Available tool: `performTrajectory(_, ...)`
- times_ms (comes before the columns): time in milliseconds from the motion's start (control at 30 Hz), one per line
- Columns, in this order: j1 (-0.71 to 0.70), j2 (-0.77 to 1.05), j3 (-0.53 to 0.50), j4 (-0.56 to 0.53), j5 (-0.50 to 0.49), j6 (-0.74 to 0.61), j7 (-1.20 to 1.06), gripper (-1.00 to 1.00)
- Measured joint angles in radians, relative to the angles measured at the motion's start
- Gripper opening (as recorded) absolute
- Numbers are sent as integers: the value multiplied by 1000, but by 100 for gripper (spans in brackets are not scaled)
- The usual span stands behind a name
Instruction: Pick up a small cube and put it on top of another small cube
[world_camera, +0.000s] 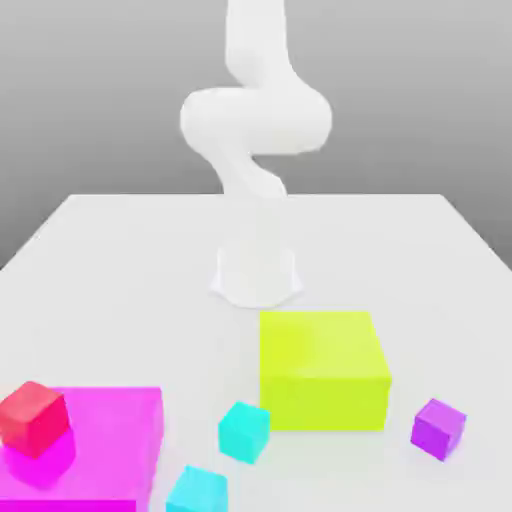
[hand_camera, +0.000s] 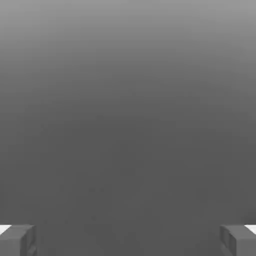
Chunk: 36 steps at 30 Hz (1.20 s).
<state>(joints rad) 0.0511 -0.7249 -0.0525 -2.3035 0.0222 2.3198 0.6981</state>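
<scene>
Below, two cyan cubes — one (world_camera: 245, 431), another (world_camera: 197, 490) — rest apart on the counter (world_camera: 120, 260); gripper (hand_camera: 128, 240) jaws spread wide, released.

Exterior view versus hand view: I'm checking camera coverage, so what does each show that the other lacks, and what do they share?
Exterior view: the white arm over the table, two cyan cubes, a yellow-green block, a red cube on a magenta block, and a purple cube. Hand view: the gripper, fingertips wide apart with nothing between. Shared: a plain grey backdrop.
</scene>
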Motion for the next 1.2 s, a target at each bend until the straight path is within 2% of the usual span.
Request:
performTrajectory(433,224,393,-250,-18,166,104,-569,0)
performTrajectory(600,266,546,-303,-24,249,140,-799,0)
performTrajectory(800,272,725,-320,-33,325,187,-1058,0)
performTrajectory(1000,246,886,-309,-45,336,248,-1272,0)
performTrajectory(1200,222,1020,-312,-64,261,325,-1427,0)
